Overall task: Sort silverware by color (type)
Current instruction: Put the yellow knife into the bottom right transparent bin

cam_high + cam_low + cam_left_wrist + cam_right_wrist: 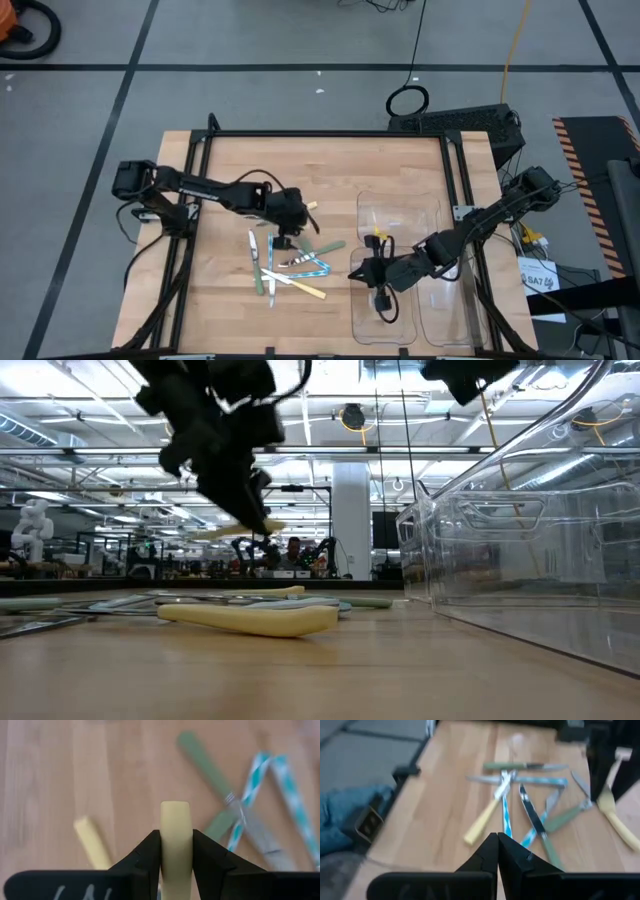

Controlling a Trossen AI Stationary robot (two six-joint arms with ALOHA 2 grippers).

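Clear trays (pixel 400 215) beside silverware pile (pixel 290 265) — right gripper (pixel 372 272) between.

The silverware (pixel 285 268) is heaped on the table (pixel 330 165), left of the trays (pixel 400 215). One utensil (pixel 175 840) is held above the heap by the left gripper (pixel 292 215). The right gripper (pixel 368 272) is positioned over the nearer tray's edge.
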